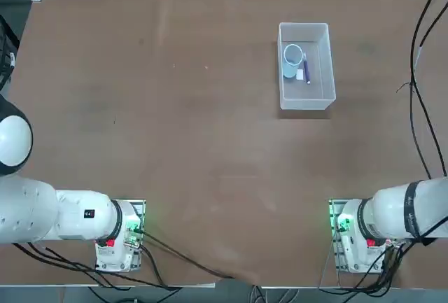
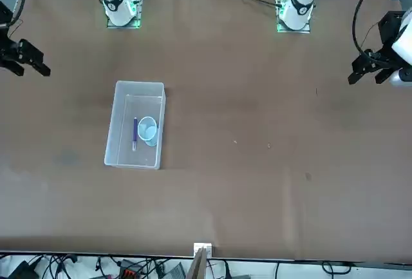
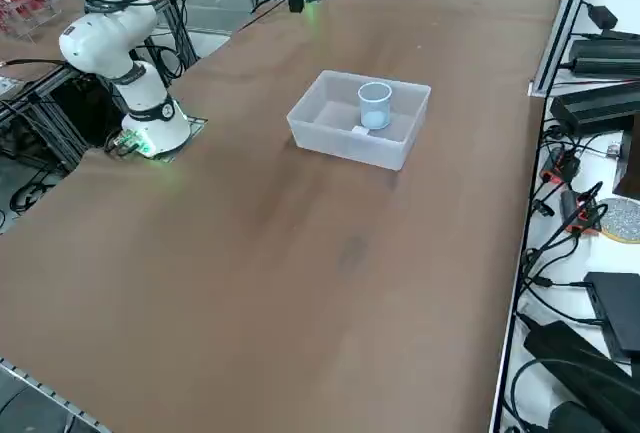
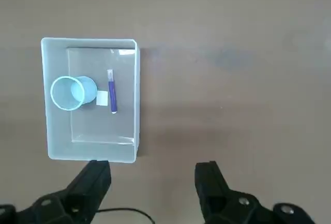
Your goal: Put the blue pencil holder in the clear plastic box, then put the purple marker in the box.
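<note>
Inside one clear plastic box point(image 1: 318, 96) on a table point(image 1: 189, 142) sit one blue pencil holder point(image 1: 291, 65) and one purple marker point(image 1: 306, 69); the right gripper point(image 4: 153, 175) hovers above, its two fingers spread wide.

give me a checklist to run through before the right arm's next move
- Blue pencil holder inside the clear plastic box: ok
- Purple marker inside the box, beside the holder: ok
- Right gripper open, with nothing between its fingers: ok
- Right gripper out of the box, away at the robot's right: ok
- Box upright on the table: ok
- Marker's cap firmly seated: cannot tell
</note>
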